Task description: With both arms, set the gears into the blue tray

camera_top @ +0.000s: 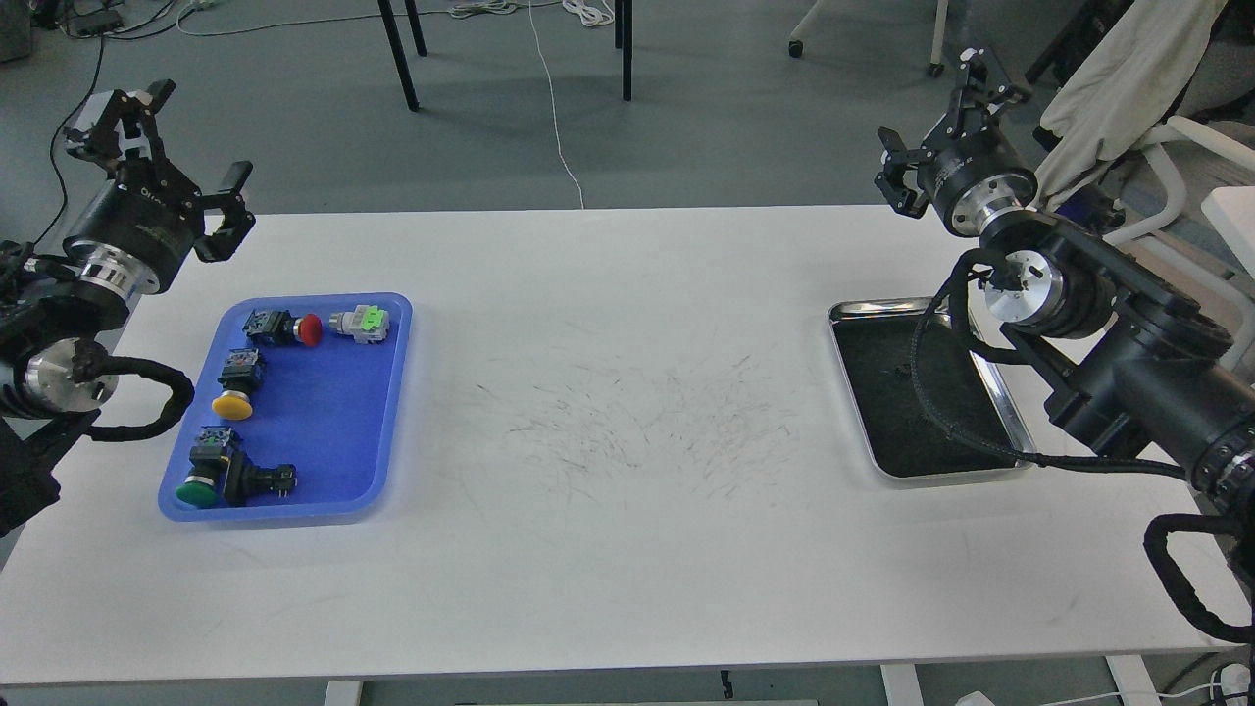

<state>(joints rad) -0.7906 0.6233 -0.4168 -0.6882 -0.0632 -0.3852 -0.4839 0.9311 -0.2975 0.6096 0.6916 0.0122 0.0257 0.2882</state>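
The blue tray (328,431) lies on the left of the white table (627,549) and holds several coloured-cap push-button switches (284,328). I cannot make out the gears; nothing like them stands out in the blue tray or against the dark inside of the steel tray (1000,397) on the right. My left gripper (176,147) hangs open and empty above the table's far left corner, behind the blue tray. Above the far right corner, behind the steel tray, my right gripper (931,113) is open and empty too.
The table's middle carries only scuff marks. My right forearm and its cable hose (931,392) cross over the steel tray's right side. Behind the table are chair legs (397,54), floor cables (554,98), and a white chair with cloth (1128,88) at the far right.
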